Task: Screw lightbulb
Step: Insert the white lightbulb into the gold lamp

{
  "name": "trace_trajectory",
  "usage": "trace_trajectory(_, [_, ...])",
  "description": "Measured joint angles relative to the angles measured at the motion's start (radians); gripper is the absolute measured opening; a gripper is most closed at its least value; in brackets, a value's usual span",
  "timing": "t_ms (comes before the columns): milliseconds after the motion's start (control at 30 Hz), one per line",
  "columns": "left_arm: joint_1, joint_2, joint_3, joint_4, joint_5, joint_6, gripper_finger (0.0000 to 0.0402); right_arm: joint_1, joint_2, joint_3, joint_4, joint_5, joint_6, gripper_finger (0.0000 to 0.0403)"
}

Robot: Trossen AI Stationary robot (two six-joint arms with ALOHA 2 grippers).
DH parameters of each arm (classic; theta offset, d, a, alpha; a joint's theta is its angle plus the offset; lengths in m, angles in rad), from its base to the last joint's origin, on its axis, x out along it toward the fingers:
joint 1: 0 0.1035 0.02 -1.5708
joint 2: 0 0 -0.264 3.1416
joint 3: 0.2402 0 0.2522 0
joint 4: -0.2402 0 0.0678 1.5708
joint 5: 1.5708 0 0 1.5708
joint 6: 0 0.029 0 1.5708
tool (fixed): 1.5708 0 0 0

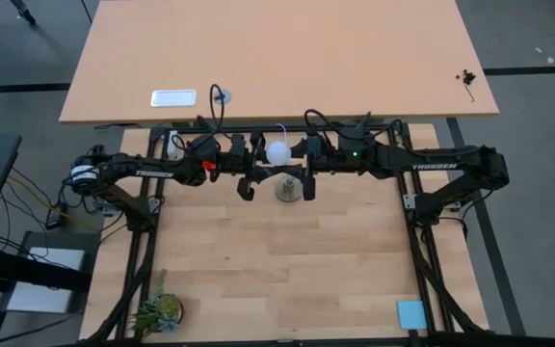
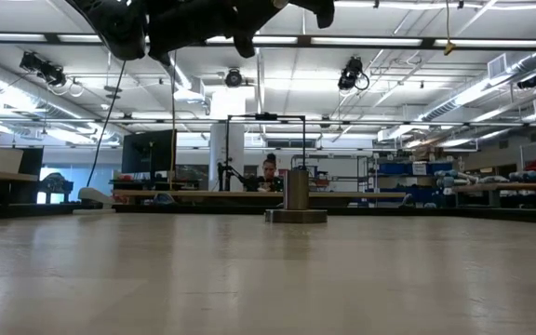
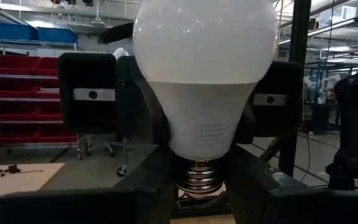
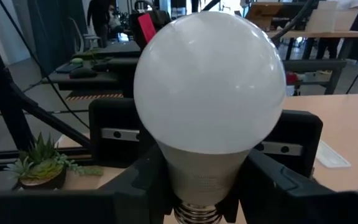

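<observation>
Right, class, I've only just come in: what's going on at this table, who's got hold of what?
Both arms meet above the middle of the table around the white lightbulb. The left gripper and the right gripper each have their fingers at the bulb's lower end, by its screw base, so it looks like a handover. The bulb is up in the air. The grey socket stands on the table beneath, with nothing screwed in yet.

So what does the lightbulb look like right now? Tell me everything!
The lightbulb is white and pear-shaped, with a round frosted-looking dome, a narrower matte neck carrying small printed text, and a shiny ribbed metal screw end. It is held up in the air between the two arms, above the table and near the grey socket. The dark fingers of the left gripper and those of the right gripper flank its neck.
</observation>
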Motion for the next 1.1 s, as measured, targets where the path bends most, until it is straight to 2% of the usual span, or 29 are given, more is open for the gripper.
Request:
trace_trajectory(200, [0.000,0.000,0.000,-0.017,-0.006,-0.009,0.0142,-0.002,0.000,0.000,-0.002,0.000,-0.015,0.0170])
trace_trajectory(467, [0.001,0.002,-0.002,-0.102,-0.026,0.020,0.0146,-0.007,-0.033,0.000,0.005,0.000,-0.041,0.0167])
trace_trajectory(767, [0.013,0.002,-0.010,-0.135,-0.047,0.069,0.0147,-0.065,-0.150,-0.001,-0.200,0.003,-0.113,0.0166])
trace_trajectory(867, [0.023,0.002,-0.010,-0.134,-0.047,0.068,0.0147,-0.092,-0.181,-0.042,-0.215,-0.015,-0.116,0.0165])
trace_trajectory(967, [0.034,0.001,-0.010,-0.132,-0.047,0.068,0.0147,-0.111,-0.195,-0.117,-0.171,-0.049,-0.114,0.0165])
trace_trajectory(1100, [0.040,0.000,-0.010,-0.126,-0.047,0.068,0.0147,-0.116,-0.186,-0.268,0.033,-0.073,-0.091,0.0164])
